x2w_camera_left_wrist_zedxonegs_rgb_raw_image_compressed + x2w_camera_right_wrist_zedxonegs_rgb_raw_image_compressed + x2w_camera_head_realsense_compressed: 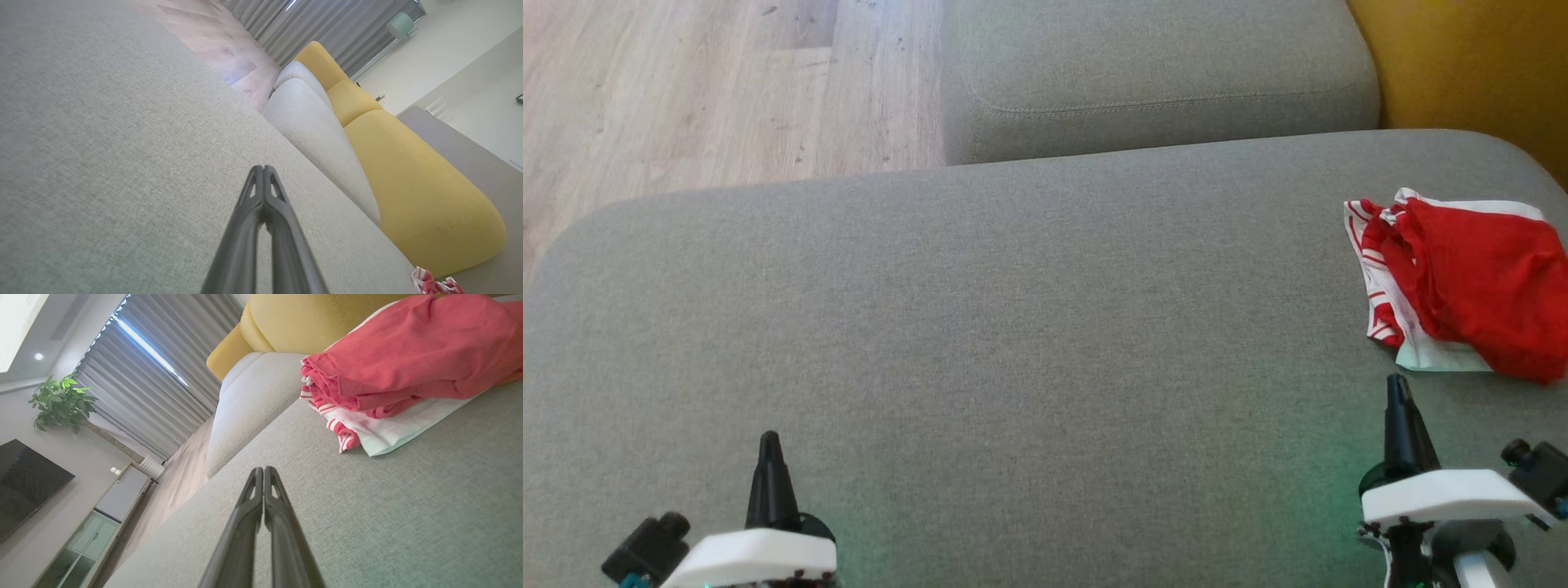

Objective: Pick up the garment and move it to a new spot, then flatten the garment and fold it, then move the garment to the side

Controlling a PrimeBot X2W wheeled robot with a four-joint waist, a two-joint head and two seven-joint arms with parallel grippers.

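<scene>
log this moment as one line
garment: loosely folded, right end of grey sofa | left pincer: shut, empty | right pincer: shut, empty, short of garment

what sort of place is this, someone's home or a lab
Probably a home living room: a big grey sofa with yellow cushions, what looks like a wall-mounted TV, and a leafy plant beside long curtains.

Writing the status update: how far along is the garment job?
Looks done, or nearly: the garment lies in a rough fold at the right edge of the grey cushion. In hand: nothing; left gripper and right gripper are both shut, empty, apart from it. Left: perhaps tidying the rumpled fold.
</scene>
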